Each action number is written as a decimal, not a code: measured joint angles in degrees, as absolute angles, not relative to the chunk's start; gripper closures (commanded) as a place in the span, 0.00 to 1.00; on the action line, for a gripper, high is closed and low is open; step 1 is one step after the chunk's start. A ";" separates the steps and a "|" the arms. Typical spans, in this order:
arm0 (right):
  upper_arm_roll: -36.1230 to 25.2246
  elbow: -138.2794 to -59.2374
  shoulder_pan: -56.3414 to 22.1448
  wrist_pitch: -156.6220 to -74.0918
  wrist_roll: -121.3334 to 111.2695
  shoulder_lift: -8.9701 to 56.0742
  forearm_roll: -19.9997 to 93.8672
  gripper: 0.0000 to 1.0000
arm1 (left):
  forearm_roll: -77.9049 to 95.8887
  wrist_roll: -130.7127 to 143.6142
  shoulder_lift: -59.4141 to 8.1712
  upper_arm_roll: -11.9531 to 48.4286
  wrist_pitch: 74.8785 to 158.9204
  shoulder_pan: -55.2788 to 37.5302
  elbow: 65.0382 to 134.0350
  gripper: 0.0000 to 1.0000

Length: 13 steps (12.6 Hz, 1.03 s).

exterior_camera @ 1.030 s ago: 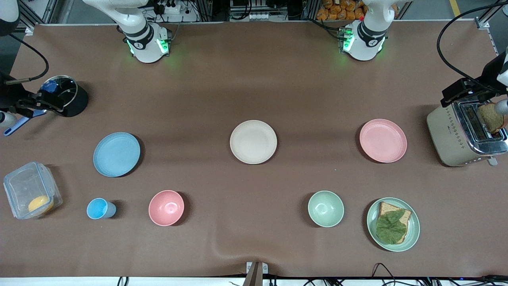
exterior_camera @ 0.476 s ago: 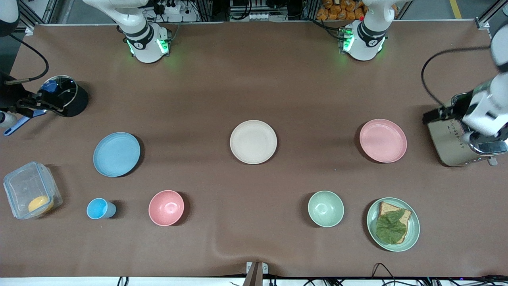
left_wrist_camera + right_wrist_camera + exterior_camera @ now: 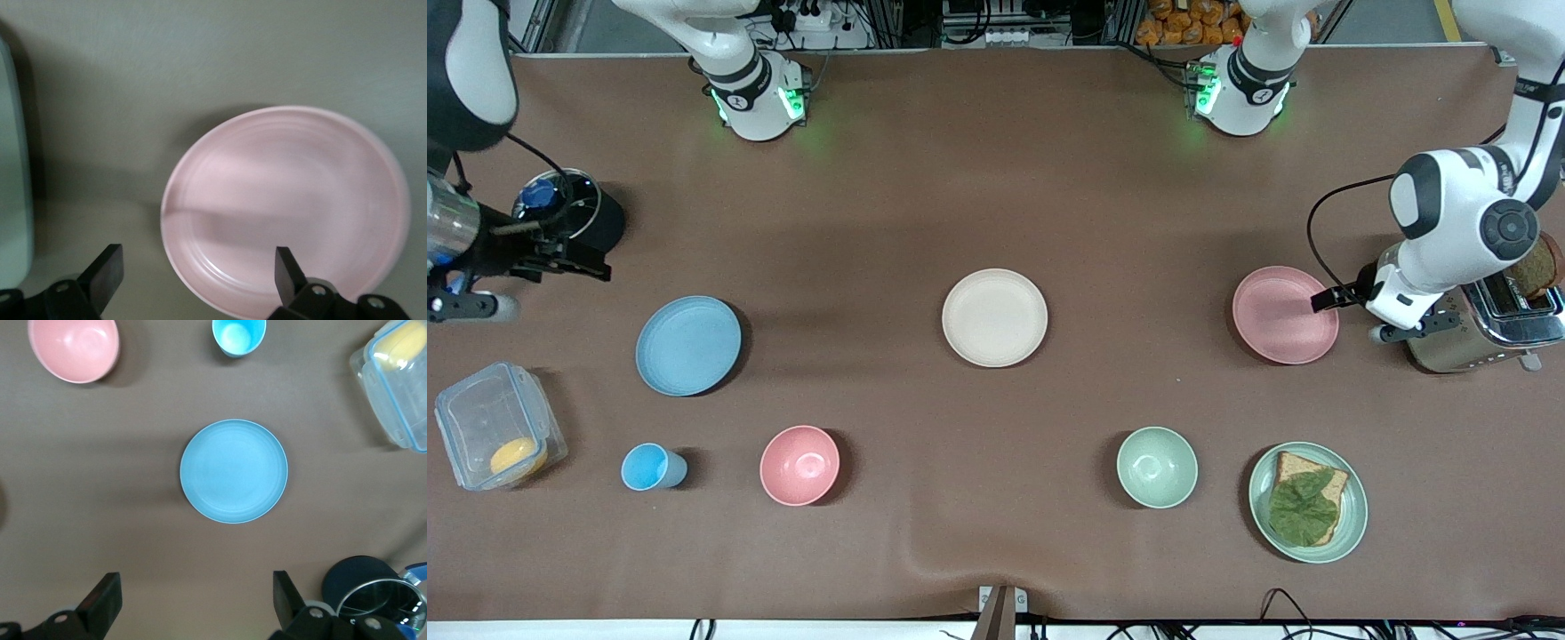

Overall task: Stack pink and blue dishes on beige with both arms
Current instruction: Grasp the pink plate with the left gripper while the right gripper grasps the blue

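Showing what the front view hides, wrist views reveal both end effectors open, empty: left end effector; right end effector.

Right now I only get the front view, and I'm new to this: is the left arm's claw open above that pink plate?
Observer: Yes. The left wrist view shows the left claw open, one finger over the pink plate, the other over bare table.
Operator: And the other arm's claw?
Observer: The right claw is open too and holds nothing; its camera looks down on the blue plate.
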<state>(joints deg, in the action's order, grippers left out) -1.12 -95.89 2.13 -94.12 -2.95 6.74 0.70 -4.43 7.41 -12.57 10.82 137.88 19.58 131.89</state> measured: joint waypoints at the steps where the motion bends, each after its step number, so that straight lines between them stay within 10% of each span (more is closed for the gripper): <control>1: -1.25 -97.27 2.43 -95.95 -2.91 7.98 0.70 0.00 | -5.17 7.11 -13.90 10.81 139.34 20.48 132.27 0.00; 6: -1.49 -100.86 7.70 -104.26 -2.92 18.05 0.70 0.00 | -7.71 6.55 -17.11 10.87 140.44 21.28 132.21 0.00; 10: -1.39 -105.46 10.18 -116.59 -3.21 24.49 0.71 0.00 | -7.74 6.53 -17.76 10.87 140.44 21.53 132.46 0.43; 13: -1.36 -112.92 10.27 -127.77 -4.45 25.20 0.70 0.00 | -7.74 6.50 -17.92 10.88 140.44 21.54 132.68 1.00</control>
<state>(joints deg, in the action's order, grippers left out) -1.36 -112.92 10.27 -127.77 -4.45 25.20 0.70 -7.74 6.50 -17.92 10.88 140.44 21.54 132.68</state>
